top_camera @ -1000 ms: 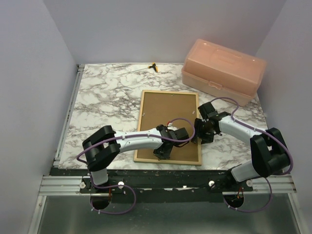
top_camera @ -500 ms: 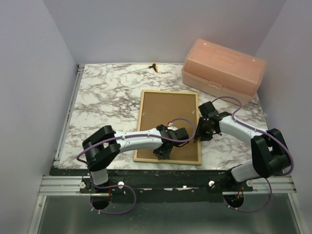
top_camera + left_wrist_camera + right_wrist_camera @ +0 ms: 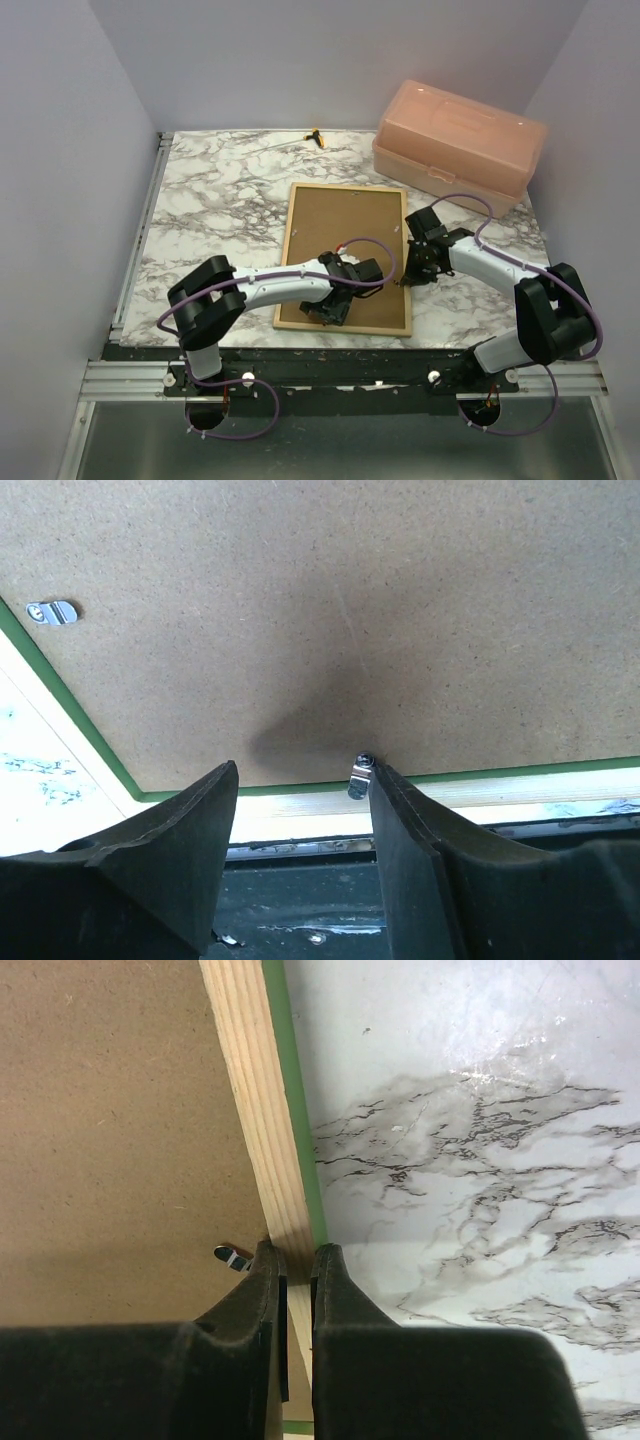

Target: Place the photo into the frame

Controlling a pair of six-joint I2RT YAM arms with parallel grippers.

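Hardboard backing is filling the frame, which is lying face down on the counter. Left fingers are hanging half open and empty over its near rail, beside a metal clip. Right fingers are sitting almost shut atop its right rail. The frame's long axis is running away from both arms, and the photo is not showing.

Bright, even light; a soft dark shadow by the left pincer.
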